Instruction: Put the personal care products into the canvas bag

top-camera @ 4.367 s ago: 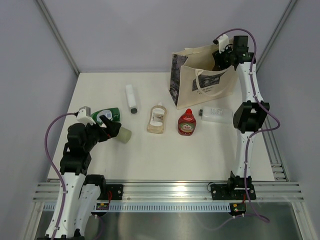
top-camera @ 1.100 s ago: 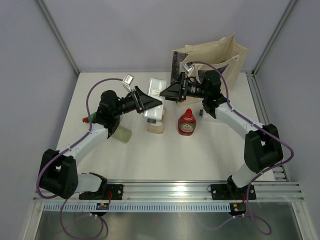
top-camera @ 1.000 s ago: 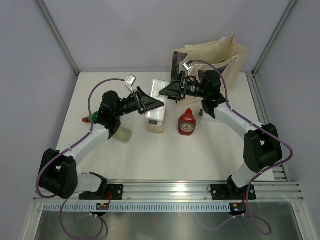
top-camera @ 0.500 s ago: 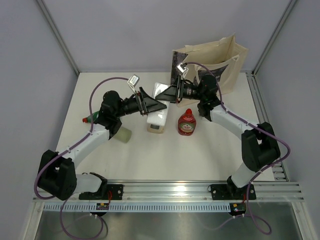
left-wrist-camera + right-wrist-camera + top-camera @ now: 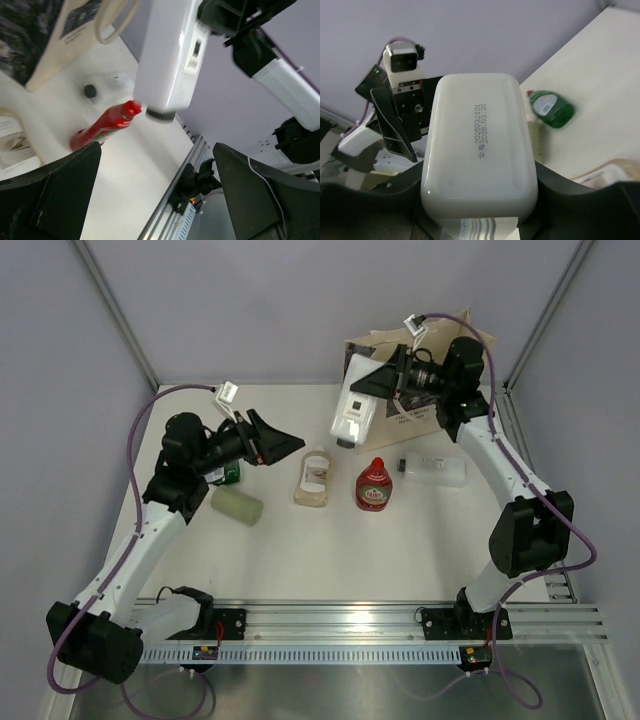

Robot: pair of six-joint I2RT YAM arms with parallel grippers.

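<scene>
Right gripper (image 5: 373, 381) alone now lifts one white bottle (image 5: 352, 410) by bag (image 5: 478, 340); left gripper (image 5: 286, 442) withdrawn, wide; five items (image 5: 375, 486) below.

Bright, even light from overhead washes the cream bench (image 5: 300, 550), shadows on it soft and short. Glare streaks the metal rail (image 5: 340, 617) up front. Left wrist view smeared, the white bottle (image 5: 170, 55) fuzzy; right wrist view crisp on it, the green bottle (image 5: 550, 107) behind blurred.

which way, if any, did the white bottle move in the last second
Yes. The white bottle went up and right in the top view, from over the peach flask toward the canvas bag.
</scene>
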